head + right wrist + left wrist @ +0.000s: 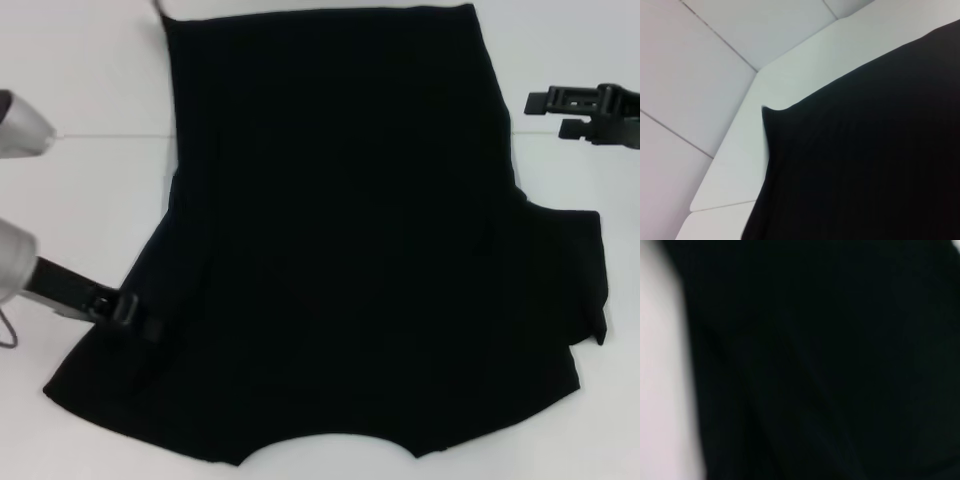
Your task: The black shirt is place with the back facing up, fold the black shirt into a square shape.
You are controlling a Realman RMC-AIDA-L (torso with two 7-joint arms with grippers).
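The black shirt (340,230) lies flat on the white table (90,80). The left gripper (128,312) sits at the shirt's left sleeve edge; I cannot tell if its fingers hold cloth. It should open, then draw back to the left. The right gripper (550,112) waits open, empty, beside the shirt's right side. White floor tiles (695,65) lie past the table.

Head view looks down on the black shirt (350,230); both wrist views see it close.
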